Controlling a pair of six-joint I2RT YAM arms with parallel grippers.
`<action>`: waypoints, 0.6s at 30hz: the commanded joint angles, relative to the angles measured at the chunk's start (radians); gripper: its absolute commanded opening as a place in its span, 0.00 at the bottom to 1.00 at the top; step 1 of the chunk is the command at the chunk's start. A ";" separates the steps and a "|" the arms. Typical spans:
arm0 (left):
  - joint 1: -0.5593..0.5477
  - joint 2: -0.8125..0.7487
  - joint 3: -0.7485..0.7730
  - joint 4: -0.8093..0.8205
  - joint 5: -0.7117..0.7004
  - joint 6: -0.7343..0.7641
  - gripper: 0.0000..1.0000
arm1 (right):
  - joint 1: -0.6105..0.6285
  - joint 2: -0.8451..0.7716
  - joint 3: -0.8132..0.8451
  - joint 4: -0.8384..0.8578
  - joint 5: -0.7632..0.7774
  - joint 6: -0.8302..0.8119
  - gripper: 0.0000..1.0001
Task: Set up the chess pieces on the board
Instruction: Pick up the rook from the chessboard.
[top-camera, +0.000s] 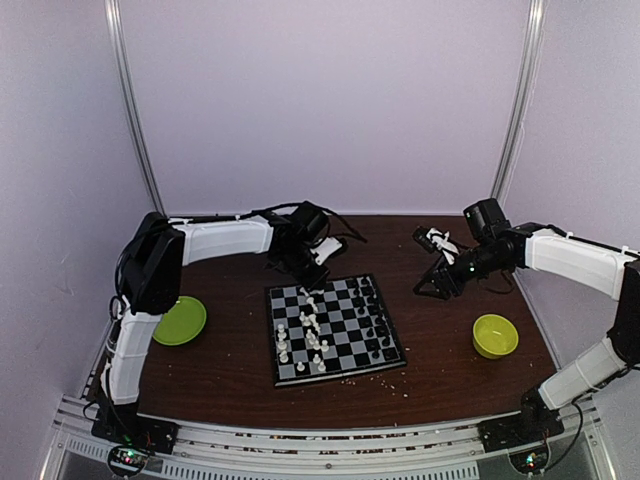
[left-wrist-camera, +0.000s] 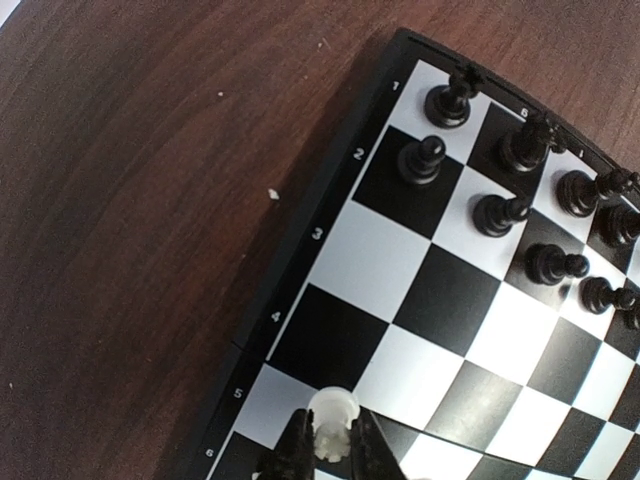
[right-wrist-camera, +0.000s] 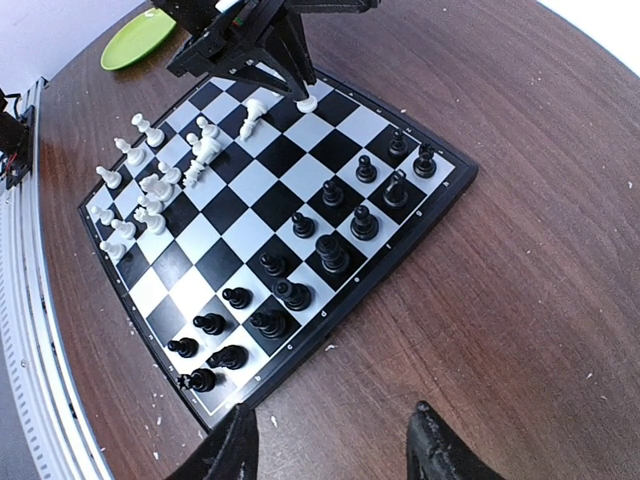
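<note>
The board (top-camera: 343, 306) lies mid-table, with its thin black rim (left-wrist-camera: 300, 240) in the left wrist view. My left gripper (left-wrist-camera: 333, 442) is shut on a white chess piece (left-wrist-camera: 332, 420) over the board's far-left edge, near rows 5 and 6; the same piece (right-wrist-camera: 307, 102) shows in the right wrist view. Other white pieces (right-wrist-camera: 150, 185) are scattered on the board's left half, some lying tipped over. Black pieces (right-wrist-camera: 330, 250) stand in two rows along the right side. My right gripper (right-wrist-camera: 335, 445) hangs open and empty above the bare table, right of the board.
A lime-green plate (top-camera: 180, 320) sits left of the board, and a lime-green bowl (top-camera: 494, 336) sits to its right. Pale crumbs (left-wrist-camera: 272, 193) dot the brown tabletop. The arms' bases and a metal rail run along the near edge.
</note>
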 joint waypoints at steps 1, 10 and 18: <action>0.005 0.037 0.040 -0.024 -0.005 0.012 0.13 | -0.006 0.009 0.032 -0.018 -0.008 -0.006 0.51; 0.005 -0.024 0.007 -0.023 -0.004 0.016 0.05 | -0.006 0.007 0.037 -0.020 -0.006 0.001 0.51; -0.005 -0.277 -0.135 -0.023 0.023 -0.008 0.03 | -0.006 -0.002 0.033 -0.017 0.005 -0.001 0.51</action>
